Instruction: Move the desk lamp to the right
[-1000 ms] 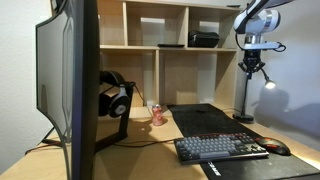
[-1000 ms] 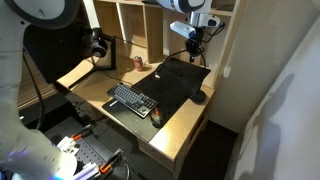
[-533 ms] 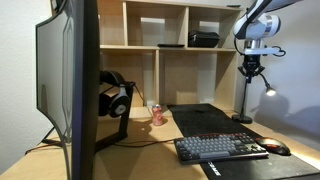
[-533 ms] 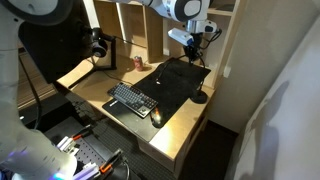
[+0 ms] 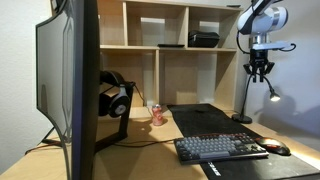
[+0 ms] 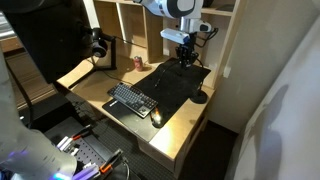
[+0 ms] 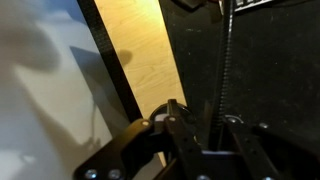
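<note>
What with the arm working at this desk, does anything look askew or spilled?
Only the desk lamp: the end effector is opening around its thin stem, and the glowing head droops off to one side below. Nothing looks spilled.

The slim black gooseneck desk lamp (image 5: 247,100) stands upright on its small round flat base (image 5: 243,118) at the back of the wooden table (image 5: 150,140), by the black mat's far corner. Its thin ribbed stem (image 7: 226,70) rises, then curves over to a small, glowing white head (image 5: 272,96) hanging downward.
</note>
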